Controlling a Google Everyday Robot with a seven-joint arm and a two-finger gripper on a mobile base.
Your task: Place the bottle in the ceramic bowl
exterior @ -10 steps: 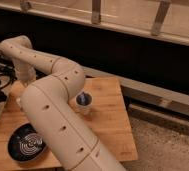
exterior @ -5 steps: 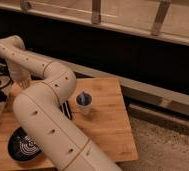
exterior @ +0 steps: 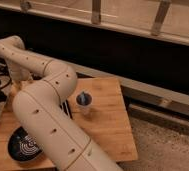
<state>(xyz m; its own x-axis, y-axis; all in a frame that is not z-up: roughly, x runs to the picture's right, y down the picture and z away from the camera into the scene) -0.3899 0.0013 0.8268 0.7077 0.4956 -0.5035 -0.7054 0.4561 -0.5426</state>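
In the camera view, the cream jointed robot arm is bent over a pale wooden board. Its gripper is well above the board's far-left edge, largely hidden (its state cannot be told). The dark ceramic bowl with white spiral lines is seen at the near-left, a clear plastic cup mid-board. The small white bottle cannot be made out.

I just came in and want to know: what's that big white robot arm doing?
The arm bends across a wooden table toward the far left edge. Its hand is hidden out there behind the arm, so you can't see what it holds. A dark bowl with white swirl lines sits at the near left, partly behind the arm, and what shows of it holds nothing. A small clear cup with a blue lid stands mid-table. No bottle shows anywhere.
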